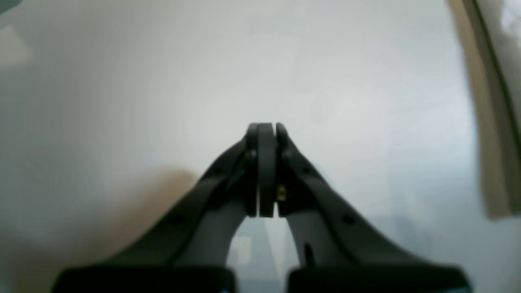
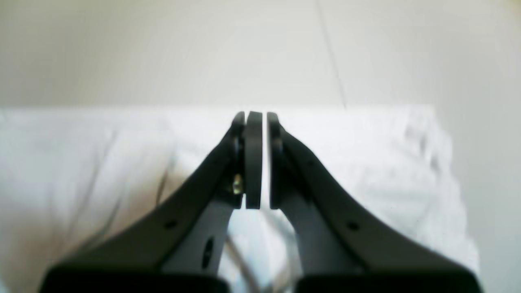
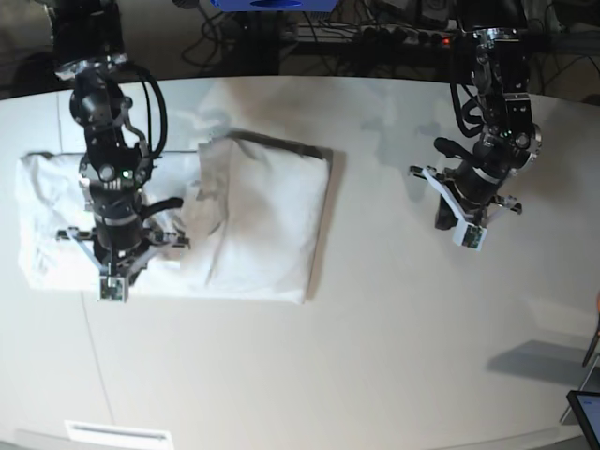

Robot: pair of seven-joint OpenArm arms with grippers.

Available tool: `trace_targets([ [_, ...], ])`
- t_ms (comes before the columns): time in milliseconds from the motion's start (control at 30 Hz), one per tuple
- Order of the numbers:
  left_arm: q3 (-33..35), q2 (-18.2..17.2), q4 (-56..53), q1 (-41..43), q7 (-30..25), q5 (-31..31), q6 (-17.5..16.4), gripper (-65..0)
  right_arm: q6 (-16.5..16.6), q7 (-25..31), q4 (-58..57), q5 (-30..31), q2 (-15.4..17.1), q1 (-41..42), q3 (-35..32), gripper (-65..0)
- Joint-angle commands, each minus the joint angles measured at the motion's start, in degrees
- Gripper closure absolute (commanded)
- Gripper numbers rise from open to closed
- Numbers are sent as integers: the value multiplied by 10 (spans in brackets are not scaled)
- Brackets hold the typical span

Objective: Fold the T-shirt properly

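T-shirt (image 3: pixel 253 220) cloth lies flat on the white table (image 3: pixel 375 328), spread over the left part of the base view, and we see it partly folded: the side nearest the middle of the table sits as a thicker doubled panel with a straight edge, while a thinner, wrinkled stretch runs out toward the table's left end. In our right wrist view the same white cloth (image 2: pixel 366 162) fills the lower part of the picture, with a straight edge across the top and a rumpled corner on the right; bare table shows beyond it.

Our right gripper (image 2: pixel 257 122) hangs directly over the thinner stretch of the shirt, its arm (image 3: pixel 112 178) standing above the cloth. Its jaws are closed to a thin slit and nothing is pinched between them; the tips do not touch the cloth.

Our left gripper (image 1: pixel 265 128) is well apart from the shirt, over bare table on the right side of the base view. Its jaws are pressed fully together and grip nothing.

Cables and dark equipment (image 3: pixel 375 33) sit beyond the table's far edge
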Motion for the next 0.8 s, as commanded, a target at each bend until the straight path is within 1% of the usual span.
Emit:
trace_targets([
  [0,17,-4,11,-15,-12,-1,-2,-2,-2,20,23,-4,1,3,2,-30],
  [67,46,-1,9,-27,-12,-1,-2,-2,-2,20,43,-4,1,-21,2,-30],
  [133,61,4,9,-34,-12,-3,-1,-2,-2,20,64,-4,1,-39,5,-30],
  [200,72,20,11,-48,-12,-1,-1,-2,-2,20,78,-4,-1,-55,40,-30],
  [300,89,40,10,-67,-12,0,-1,-2,-2,20,75,-4,-2,-58,97,-30],
  [400,133,49,11,-89,-13,-2,-1,-2,0,20,75,-4,1,-60,149,-30],
  [533,191,70,-2,-121,-13,0,-1,-2,1,20,74,-4,2,-70,205,-30],
  [667,234,97,-44,-150,-13,0,-1,-2,3,20,67,-4,2,-83,238,-32],
  [733,244,108,-69,-159,-13,0,-1,-2,13,21,66,-4,2,-90,250,-32],
  [767,250,113,-84,-164,-13,0,-1,-2,29,21,66,-4,2,-90,261,-32],
])
